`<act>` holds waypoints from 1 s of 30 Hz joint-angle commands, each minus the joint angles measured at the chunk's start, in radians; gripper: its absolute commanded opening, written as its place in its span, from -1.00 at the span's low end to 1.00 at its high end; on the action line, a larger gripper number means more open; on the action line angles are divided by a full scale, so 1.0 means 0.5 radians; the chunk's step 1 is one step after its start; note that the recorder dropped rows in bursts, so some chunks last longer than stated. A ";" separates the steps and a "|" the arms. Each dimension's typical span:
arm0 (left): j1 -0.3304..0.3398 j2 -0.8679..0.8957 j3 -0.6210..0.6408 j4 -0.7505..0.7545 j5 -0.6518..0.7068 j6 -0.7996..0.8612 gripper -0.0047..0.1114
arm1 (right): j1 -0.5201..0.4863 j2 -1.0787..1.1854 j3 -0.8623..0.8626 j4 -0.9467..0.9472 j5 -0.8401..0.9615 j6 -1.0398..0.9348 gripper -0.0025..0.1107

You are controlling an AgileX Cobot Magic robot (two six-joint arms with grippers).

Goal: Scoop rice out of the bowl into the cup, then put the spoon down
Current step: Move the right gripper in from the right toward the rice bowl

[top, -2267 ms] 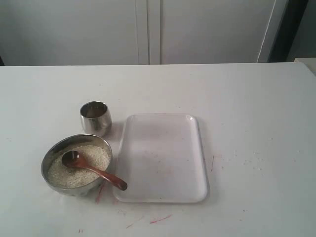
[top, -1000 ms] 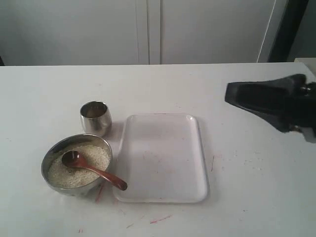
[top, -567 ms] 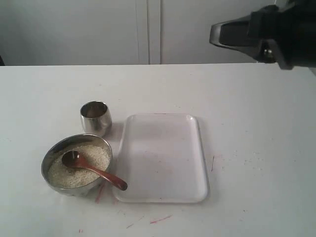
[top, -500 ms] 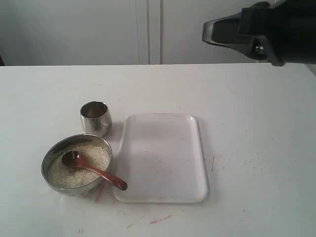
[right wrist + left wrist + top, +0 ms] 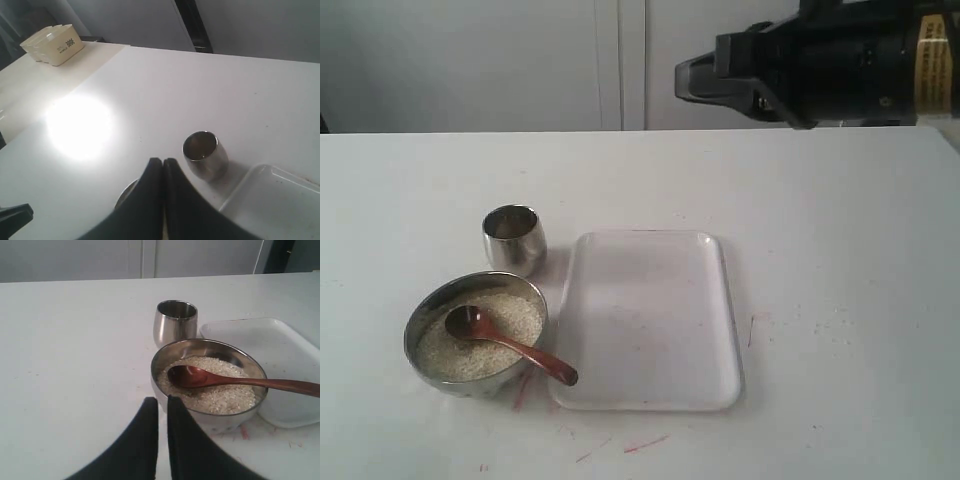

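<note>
While the tabletop spreads below, your right tool hangs high, closed and empty. Your left tool sits low, open and empty. The tray lies beside the bowl, the cup stands just beyond it, and the spoon rests on the rice.
</note>
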 commanded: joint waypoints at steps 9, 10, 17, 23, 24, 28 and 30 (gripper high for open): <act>-0.011 0.014 -0.012 -0.020 -0.005 0.000 -0.67 | 0.008 0.002 0.152 0.012 -0.011 -0.058 -0.96; -0.011 0.014 -0.012 -0.020 -0.005 0.000 -0.67 | 0.008 0.002 0.156 0.012 -0.006 -0.058 -0.96; -0.011 0.014 -0.012 -0.020 -0.005 0.000 -0.67 | 0.008 0.016 0.189 0.012 0.155 -0.173 -0.96; -0.011 0.014 -0.012 -0.020 -0.005 0.000 -0.67 | 0.037 0.073 0.193 0.012 0.517 -0.480 -0.96; -0.011 0.014 -0.012 -0.020 -0.005 0.000 -0.67 | 0.038 0.081 0.196 0.012 0.583 -0.541 -0.96; -0.011 0.014 -0.012 -0.020 -0.005 0.000 -0.67 | 0.058 0.093 0.196 0.012 0.881 -0.626 -0.96; -0.011 0.014 -0.012 -0.020 -0.005 0.000 -0.67 | 0.058 0.093 0.196 0.012 0.812 -0.630 -0.96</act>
